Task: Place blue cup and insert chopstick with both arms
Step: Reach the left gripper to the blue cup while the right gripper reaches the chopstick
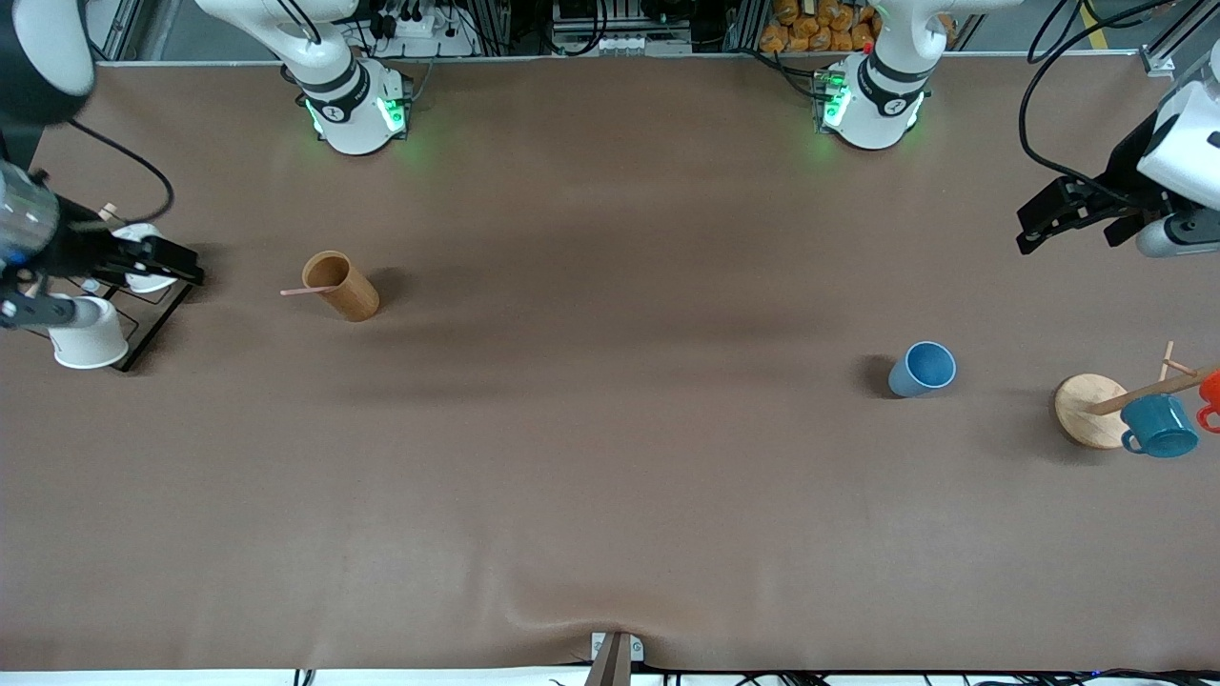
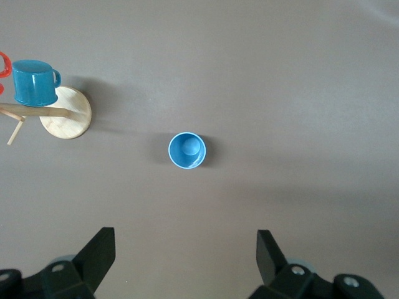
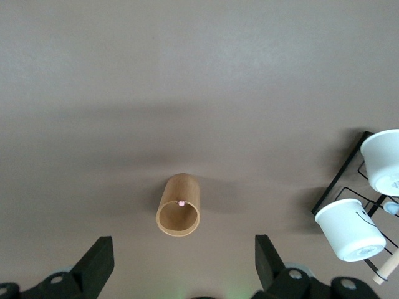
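The blue cup (image 1: pixel 923 370) stands upright on the brown table toward the left arm's end; the left wrist view looks down into the blue cup (image 2: pixel 186 150). The pale pink chopstick (image 1: pixel 305 291) leans out of a brown wooden cup (image 1: pixel 341 285) toward the right arm's end; only the chopstick's tip (image 3: pixel 181 203) shows in the right wrist view. My left gripper (image 1: pixel 1034 231) hangs open over bare table at the left arm's end, empty (image 2: pixel 186 249). My right gripper (image 1: pixel 179 264) is open over a black wire rack, empty (image 3: pixel 184 249).
A wooden peg rack on a round base (image 1: pixel 1087 412) carries a teal mug (image 1: pixel 1159 426) and an orange mug (image 1: pixel 1210 395) beside the blue cup. The black wire rack (image 1: pixel 152 329) holds white cups (image 1: pixel 88 333) at the right arm's end.
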{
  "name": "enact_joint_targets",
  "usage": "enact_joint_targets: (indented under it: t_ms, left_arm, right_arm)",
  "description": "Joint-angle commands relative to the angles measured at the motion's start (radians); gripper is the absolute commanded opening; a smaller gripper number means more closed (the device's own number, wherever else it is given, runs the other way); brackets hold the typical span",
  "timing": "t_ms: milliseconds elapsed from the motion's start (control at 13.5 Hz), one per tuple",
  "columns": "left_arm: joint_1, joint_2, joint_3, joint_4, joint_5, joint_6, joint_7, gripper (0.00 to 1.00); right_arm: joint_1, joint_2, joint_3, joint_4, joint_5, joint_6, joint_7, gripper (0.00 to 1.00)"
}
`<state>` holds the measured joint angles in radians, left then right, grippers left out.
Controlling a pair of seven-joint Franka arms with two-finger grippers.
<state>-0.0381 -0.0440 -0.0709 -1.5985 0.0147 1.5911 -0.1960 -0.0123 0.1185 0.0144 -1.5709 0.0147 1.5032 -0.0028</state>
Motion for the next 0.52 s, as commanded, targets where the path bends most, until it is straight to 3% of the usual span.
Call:
enact_joint_targets:
  t_ms: [0,221,295,443]
  left_arm:
    - [0.003,0.013,0.002,-0.017,-0.002,-0.022,0.017,1.0]
    - [0.017,0.039,0.003,-0.092,0.001,0.028,0.017,1.0]
    - [0.017,0.032,0.003,-0.15,0.001,0.083,0.018,1.0]
    - [0.043,0.021,0.002,-0.278,0.002,0.229,0.018,1.0]
  right_arm:
    - [0.005,0.074,-0.011,0.011,-0.003,-0.014,-0.023,1.0]
    - [-0.024,0.148,-0.016,-0.044,0.057,-0.027,-0.016,1.0]
    - [-0.049,0.167,-0.019,-0.073,0.103,-0.027,-0.017,1.0]
    - [-0.044,0.199,-0.022,-0.089,0.111,-0.032,-0.013,1.0]
